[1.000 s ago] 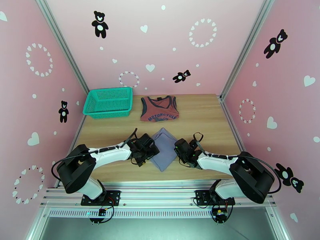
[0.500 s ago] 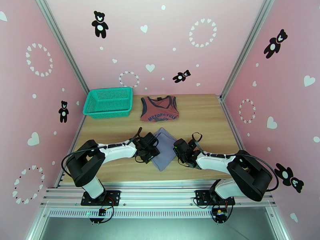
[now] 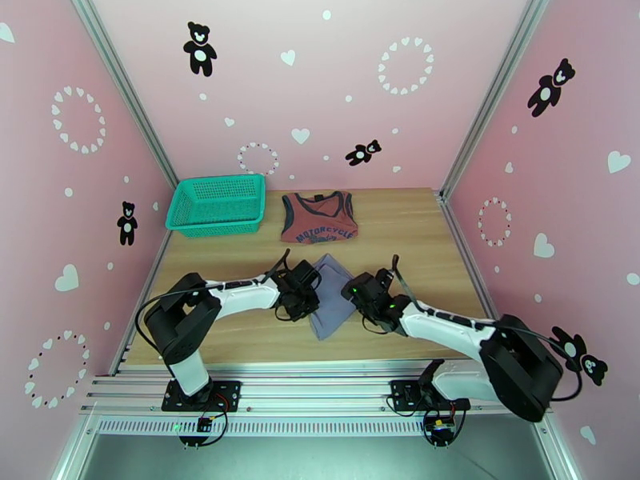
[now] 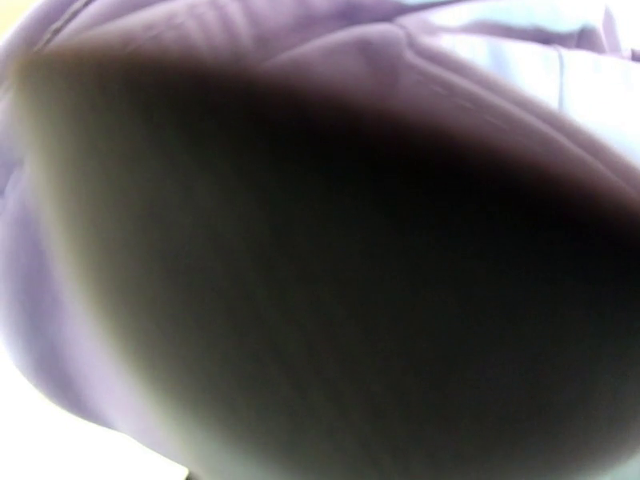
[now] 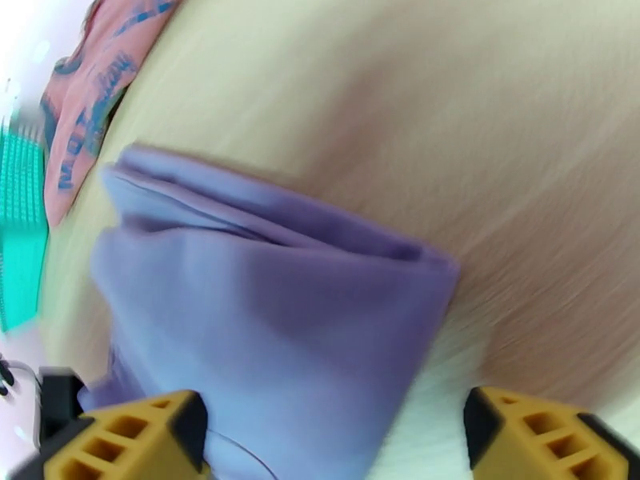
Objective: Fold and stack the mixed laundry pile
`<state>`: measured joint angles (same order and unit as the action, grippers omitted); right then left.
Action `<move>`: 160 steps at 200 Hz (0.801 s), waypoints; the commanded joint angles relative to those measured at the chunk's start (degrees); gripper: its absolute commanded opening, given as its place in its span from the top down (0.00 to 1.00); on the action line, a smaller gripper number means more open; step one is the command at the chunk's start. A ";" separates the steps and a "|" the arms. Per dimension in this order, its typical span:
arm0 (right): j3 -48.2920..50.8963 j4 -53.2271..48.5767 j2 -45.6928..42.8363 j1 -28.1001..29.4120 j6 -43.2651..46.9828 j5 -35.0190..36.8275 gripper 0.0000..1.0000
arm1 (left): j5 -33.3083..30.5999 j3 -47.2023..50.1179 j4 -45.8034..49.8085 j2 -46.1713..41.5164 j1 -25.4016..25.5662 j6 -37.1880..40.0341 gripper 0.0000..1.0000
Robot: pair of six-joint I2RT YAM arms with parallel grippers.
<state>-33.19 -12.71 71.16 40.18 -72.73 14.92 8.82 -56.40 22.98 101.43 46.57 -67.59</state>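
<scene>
Mid-fold on grey-lavender shirt (image 3: 332,304): found it as a compact folded diamond, nearer than teal basket (image 3: 216,203) and off to its right. Noted rust-red tank top (image 3: 319,217) flat just right of basket, a small gap apart from shirt, so no stacking yet. Found left gripper (image 3: 306,291) clenched at shirt's basket-side edge, seemingly pinching cloth. Found right gripper (image 3: 364,291) spread wide at the edge away from basket, gripping nothing. Judged next move: draw pinched edge across without dragging lower layers, then carry shirt toward tank top.
</scene>
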 commanded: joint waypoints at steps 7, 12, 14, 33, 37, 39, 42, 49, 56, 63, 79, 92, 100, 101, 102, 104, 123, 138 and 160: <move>-8.81 -12.88 -3.65 -5.19 31.25 -7.17 0.01 | -7.17 0.97 9.78 3.07 -3.10 8.12 1.00; -10.92 -14.95 -2.66 -6.54 34.94 -9.64 0.01 | -7.38 0.78 10.39 3.15 -3.27 9.21 1.00; -11.87 -15.61 -2.22 -7.07 36.36 -10.65 0.01 | -7.47 0.70 10.63 3.20 -3.36 9.56 1.00; -20.21 -23.13 4.52 -10.82 48.05 -19.59 0.01 | -7.52 0.14 11.25 3.66 -4.07 13.51 1.00; -21.72 -24.46 6.16 -11.26 49.93 -21.15 0.01 | -7.71 -0.12 11.62 3.86 -4.24 14.31 1.00; -22.42 -25.08 7.02 -11.51 50.68 -21.84 0.01 | -7.86 -0.25 11.88 4.02 -4.32 14.68 1.00; -23.46 -25.79 8.18 -11.75 51.85 -22.60 0.01 | -8.04 -0.47 12.21 4.16 -4.44 15.35 1.00; -25.46 -27.28 10.74 -12.13 54.08 -24.21 0.01 | -8.48 -1.03 12.74 4.71 -4.77 17.15 1.00; -27.11 -28.09 13.13 -12.23 55.89 -25.85 0.01 | -9.04 -1.73 13.46 5.32 -5.05 18.78 1.00; -28.38 -28.26 15.18 -12.30 57.27 -27.48 0.01 | -9.25 -2.35 13.92 5.92 -5.38 20.62 1.00; -30.52 -27.78 19.70 -12.40 59.64 -31.07 0.01 | -10.03 -4.08 14.91 6.95 -5.76 24.81 1.00; -32.02 -27.53 23.38 -12.63 60.56 -32.56 0.01 | -11.98 -6.25 17.17 8.17 -5.87 27.85 1.00; -32.69 -26.93 25.52 -12.75 60.98 -33.11 0.01 | -13.57 -7.54 18.68 8.85 -5.88 29.30 1.00; -32.75 -26.84 25.70 -12.80 61.01 -33.24 0.01 | -13.70 -7.61 18.85 8.95 -5.87 29.50 1.00; -32.83 -26.75 25.87 -12.78 61.02 -33.26 0.01 | -13.85 -7.81 19.03 9.00 -5.87 29.65 1.00; -32.93 -26.49 26.42 -12.83 61.12 -33.46 0.01 | -14.10 -8.12 19.23 9.13 -5.83 29.92 1.00; -33.60 -24.84 30.47 -13.52 61.22 -34.77 0.01 | -14.97 -9.72 20.03 9.80 -5.97 31.81 1.00; -34.13 -23.84 33.10 -13.95 61.24 -35.75 0.01 | -15.14 -10.37 20.00 10.18 -5.97 32.51 1.00; -34.81 -22.07 36.77 -14.19 60.77 -38.63 0.01 | -15.15 -10.75 19.67 10.64 -6.04 33.20 1.00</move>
<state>-65.71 -36.32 104.29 26.39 -12.88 -19.20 1.02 -68.53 37.82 107.79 42.09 -37.89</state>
